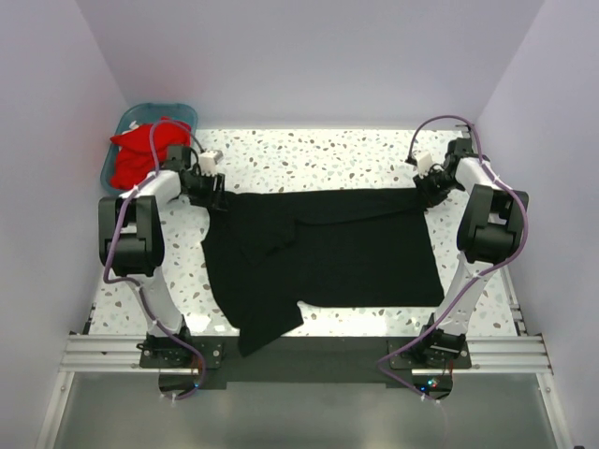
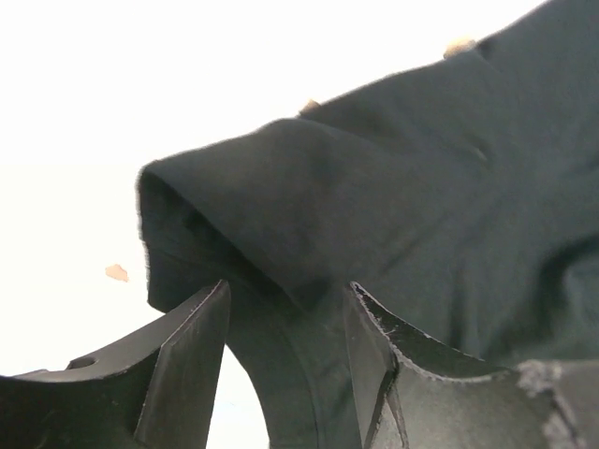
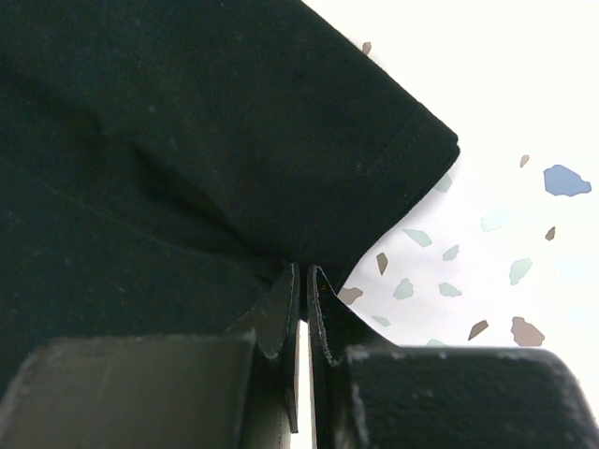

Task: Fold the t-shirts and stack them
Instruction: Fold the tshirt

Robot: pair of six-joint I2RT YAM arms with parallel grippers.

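Blown-out tabletop (image 2: 187, 84) glare, underexposed black t-shirt (image 2: 440, 187)

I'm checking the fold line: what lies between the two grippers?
Only the black t-shirt: in the top view its far edge runs from the left gripper across to the right gripper.

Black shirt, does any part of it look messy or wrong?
Yes. The black shirt lies crooked: its left side is bunched and folded over, and one corner hangs past the near edge of the table.
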